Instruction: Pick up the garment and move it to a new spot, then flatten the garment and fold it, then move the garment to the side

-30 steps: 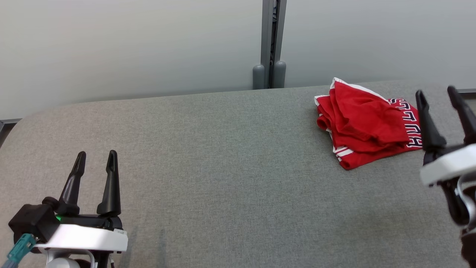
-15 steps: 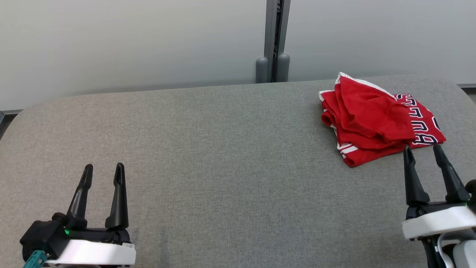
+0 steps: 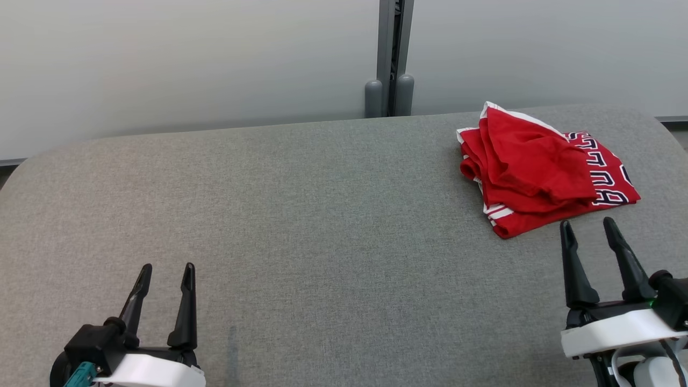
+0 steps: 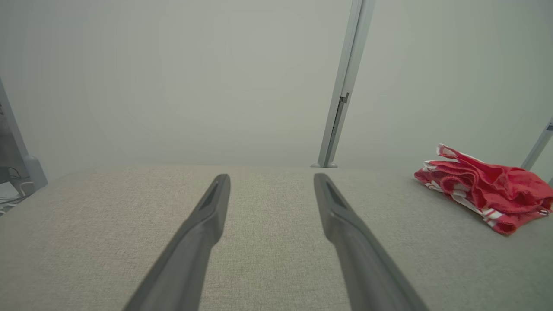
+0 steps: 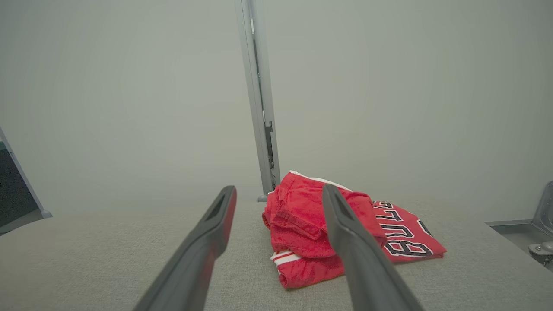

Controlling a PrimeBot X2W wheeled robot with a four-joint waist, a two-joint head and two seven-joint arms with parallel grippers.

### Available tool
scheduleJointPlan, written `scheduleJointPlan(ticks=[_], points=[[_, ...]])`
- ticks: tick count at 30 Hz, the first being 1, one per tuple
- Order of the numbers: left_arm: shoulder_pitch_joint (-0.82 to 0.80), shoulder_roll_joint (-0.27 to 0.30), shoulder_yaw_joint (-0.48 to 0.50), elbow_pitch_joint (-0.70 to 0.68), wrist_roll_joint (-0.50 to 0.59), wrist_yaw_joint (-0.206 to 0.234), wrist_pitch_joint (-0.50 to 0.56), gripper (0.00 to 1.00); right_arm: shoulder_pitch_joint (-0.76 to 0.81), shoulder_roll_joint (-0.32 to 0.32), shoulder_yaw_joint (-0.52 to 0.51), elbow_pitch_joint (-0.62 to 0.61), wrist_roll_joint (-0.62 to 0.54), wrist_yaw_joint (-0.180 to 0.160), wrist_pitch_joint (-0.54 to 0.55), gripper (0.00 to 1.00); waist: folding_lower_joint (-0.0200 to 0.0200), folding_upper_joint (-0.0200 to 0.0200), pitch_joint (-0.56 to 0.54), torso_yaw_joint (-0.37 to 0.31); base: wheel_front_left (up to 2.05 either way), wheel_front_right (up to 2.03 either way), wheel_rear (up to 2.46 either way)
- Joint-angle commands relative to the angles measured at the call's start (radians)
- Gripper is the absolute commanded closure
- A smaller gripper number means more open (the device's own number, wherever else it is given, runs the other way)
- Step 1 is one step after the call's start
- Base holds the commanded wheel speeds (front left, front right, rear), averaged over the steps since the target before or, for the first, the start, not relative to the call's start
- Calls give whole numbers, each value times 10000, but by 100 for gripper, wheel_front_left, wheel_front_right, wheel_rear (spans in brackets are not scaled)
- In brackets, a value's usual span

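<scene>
**Head view.** A folded red garment (image 3: pixel 532 172), trimmed in white with dark lettering along one edge, lies at the far right of the grey fabric-covered desk (image 3: pixel 322 215), close to its back edge. The left end effector (image 3: pixel 167 267) sits at the lower left with its two dark fingers parted and nothing between them, well apart from the garment. The right end effector (image 3: pixel 586 222) is at the lower right, just short of the garment's near edge. Its fingers are likewise spread and empty. A grey post (image 3: pixel 395 54) divides the pale wall panels behind the desk.

**Left wrist view.** The left end effector (image 4: pixel 271 177) points across the bare desk (image 4: pixel 86 224) with a wide gap between its fingers, holding nothing. The garment (image 4: pixel 488 190) lies far off to the right, in a rumpled stack.

**Right wrist view.** The right end effector (image 5: pixel 278 188) is open and empty above the desk (image 5: pixel 108 250). The garment (image 5: pixel 302 220) rests straight ahead, partly behind the right-hand finger, lettered edge to the right, in front of the post (image 5: pixel 259 108).
</scene>
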Motion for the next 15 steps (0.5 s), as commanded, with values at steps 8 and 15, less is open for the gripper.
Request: scheduleJointPlan(ticks=[8, 15], points=[[-236, -178, 268, 297, 312, -149, -5, 0, -186, -41, 330, 319, 343, 6, -59, 0, 0, 0, 6, 75, 0, 0, 0], [-303, -263, 379, 352, 390, -226, -5, 0, -197, -178, 496, 503, 335, 6, -60, 0, 0, 0, -32, 170, 0, 0, 0]])
